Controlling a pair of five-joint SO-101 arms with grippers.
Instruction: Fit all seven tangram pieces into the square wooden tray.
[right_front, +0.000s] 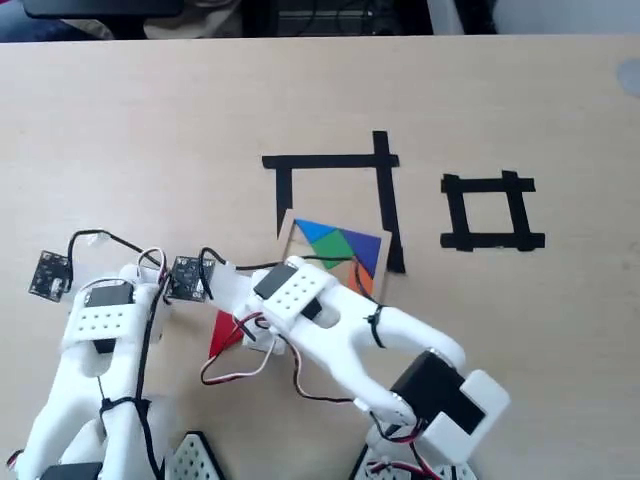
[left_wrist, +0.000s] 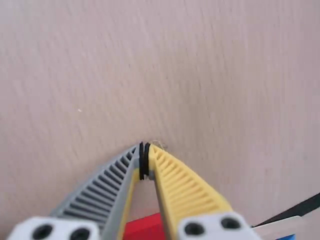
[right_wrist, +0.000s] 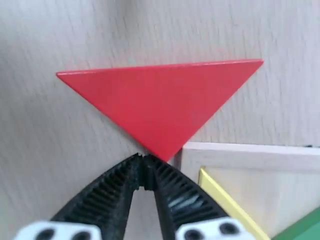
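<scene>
Checking the flat red triangle: it lies on the light wooden table, outside the square wooden tray.

I note the red triangle's square corner sits just beside a corner of the tray's rim, and the whole piece rests flat on the tabletop. The right gripper has its black fingers pressed together, tips meeting that same corner; I cannot tell whether they pinch it. The left gripper has its grey and yellow fingers closed on nothing above bare tabletop, with a patch of red below them. Inside the tray I see a blue piece, a green piece, an orange piece and a yellow piece. The tray overlaps a black tape outline; a smaller tape square lies well apart.
</scene>
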